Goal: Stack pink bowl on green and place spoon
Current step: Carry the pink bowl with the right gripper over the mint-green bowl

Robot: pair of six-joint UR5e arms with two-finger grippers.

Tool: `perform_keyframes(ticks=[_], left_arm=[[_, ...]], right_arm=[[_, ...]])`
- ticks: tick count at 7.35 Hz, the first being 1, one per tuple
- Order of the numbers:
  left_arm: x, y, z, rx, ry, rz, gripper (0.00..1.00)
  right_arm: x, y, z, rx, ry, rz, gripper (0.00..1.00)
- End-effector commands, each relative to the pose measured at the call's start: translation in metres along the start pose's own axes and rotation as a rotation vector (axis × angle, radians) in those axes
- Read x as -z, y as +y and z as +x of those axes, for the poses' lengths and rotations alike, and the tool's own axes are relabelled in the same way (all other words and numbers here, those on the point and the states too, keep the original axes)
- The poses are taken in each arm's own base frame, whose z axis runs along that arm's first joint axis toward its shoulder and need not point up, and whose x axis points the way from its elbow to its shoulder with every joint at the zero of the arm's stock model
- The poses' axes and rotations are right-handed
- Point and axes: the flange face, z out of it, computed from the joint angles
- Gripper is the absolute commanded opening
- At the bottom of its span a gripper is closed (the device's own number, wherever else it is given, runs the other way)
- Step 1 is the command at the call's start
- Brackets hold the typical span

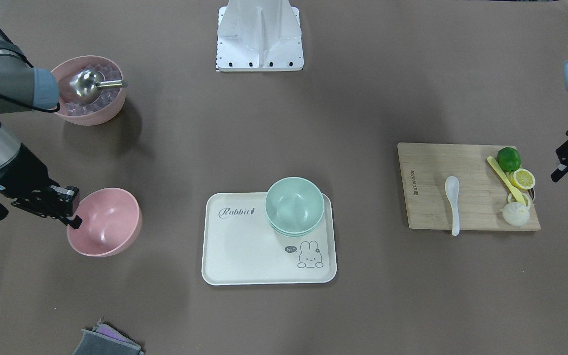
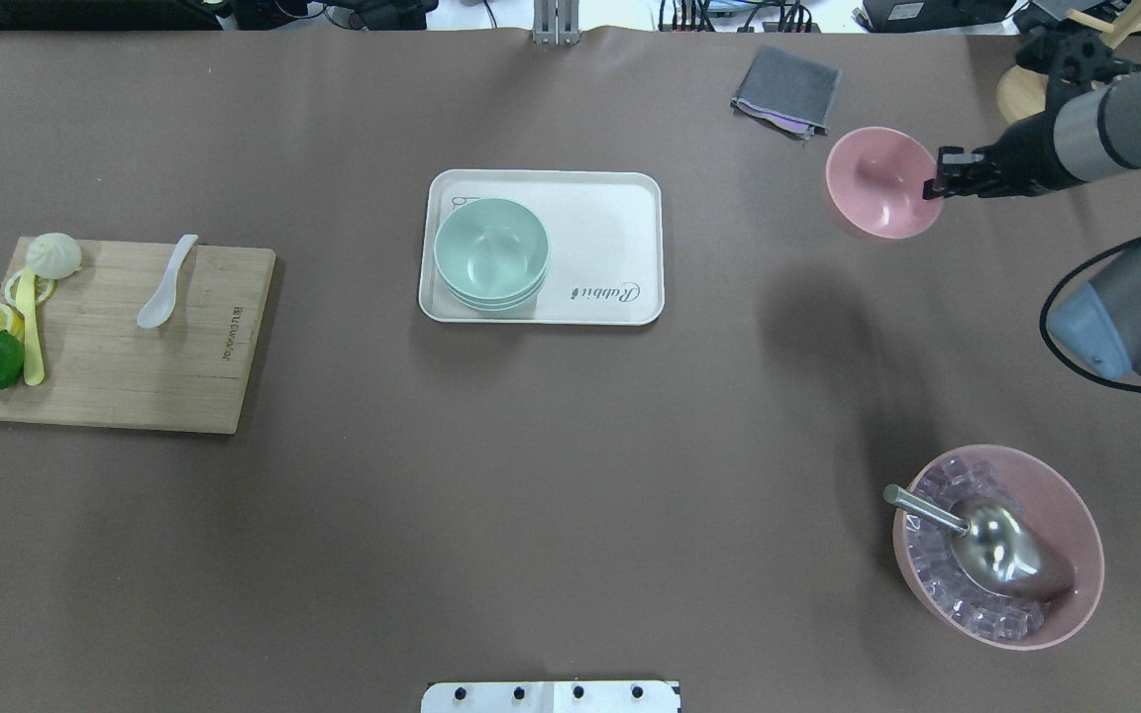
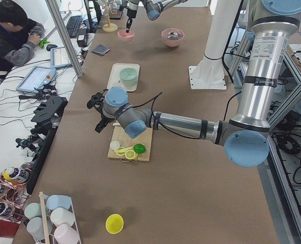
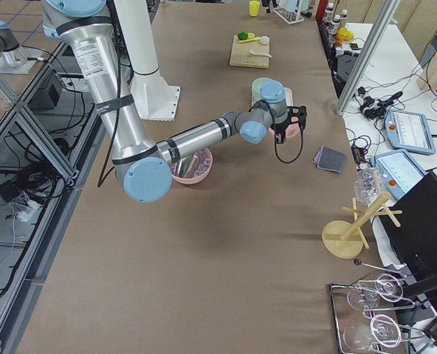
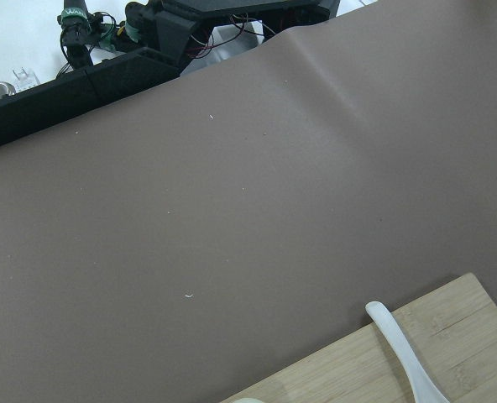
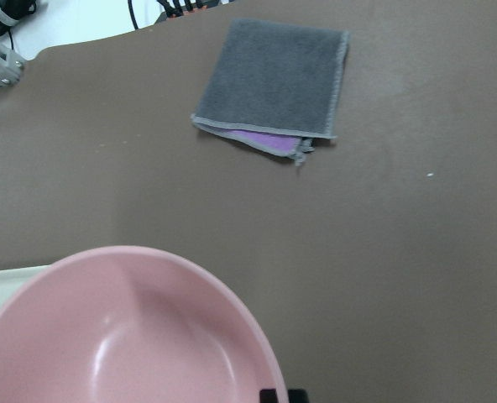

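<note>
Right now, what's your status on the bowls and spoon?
Right gripper shut on rim of pink bowl, short of tray. Left gripper beside board, jaws open. Spoon on board, untouched. Green bowl empty, path clear.

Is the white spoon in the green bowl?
No, the white spoon lies on the wooden cutting board, apart from the green bowl.

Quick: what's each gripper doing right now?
Left gripper: open and empty, held above the table beside the cutting board.
Right gripper: closed on the rim of the pink bowl.
</note>
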Motion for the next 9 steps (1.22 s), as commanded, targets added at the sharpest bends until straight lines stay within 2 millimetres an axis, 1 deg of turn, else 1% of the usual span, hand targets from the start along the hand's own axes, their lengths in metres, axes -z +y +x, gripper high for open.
perform_keyframes(ticks=[1, 2, 3, 4, 5, 6, 7, 8, 9], left_arm=[[-0.004, 0.001, 0.004, 0.018, 0.006, -0.002, 0.98], [-0.006, 0.002, 0.005, 0.018, 0.007, -0.006, 0.98], [-0.008, 0.003, 0.006, 0.015, 0.009, -0.008, 0.98], [-0.008, 0.003, 0.006, 0.015, 0.009, -0.008, 0.98], [-0.008, 0.003, 0.006, 0.017, 0.011, -0.009, 0.98], [-0.008, 0.003, 0.007, 0.016, 0.011, -0.007, 0.98], [-0.008, 0.003, 0.007, 0.016, 0.011, -0.007, 0.98], [-0.008, 0.003, 0.007, 0.016, 0.011, -0.007, 0.98], [-0.008, 0.003, 0.007, 0.016, 0.011, -0.007, 0.98]], right_arm=[[-0.008, 0.029, -0.099, -0.034, 0.035, -0.004, 0.00], [-0.012, 0.041, -0.137, -0.077, 0.065, -0.015, 0.00], [-0.020, 0.060, -0.172, -0.107, 0.102, -0.018, 0.00], [-0.029, 0.081, -0.206, -0.131, 0.135, -0.010, 0.00], [-0.035, 0.099, -0.234, -0.137, 0.134, -0.013, 0.00], [-0.042, 0.109, -0.269, -0.146, 0.122, -0.010, 0.00], [-0.060, 0.108, -0.302, -0.168, 0.140, -0.016, 0.00], [-0.077, 0.109, -0.321, -0.191, 0.162, -0.028, 0.00], [-0.085, 0.114, -0.328, -0.186, 0.169, -0.036, 0.00]])
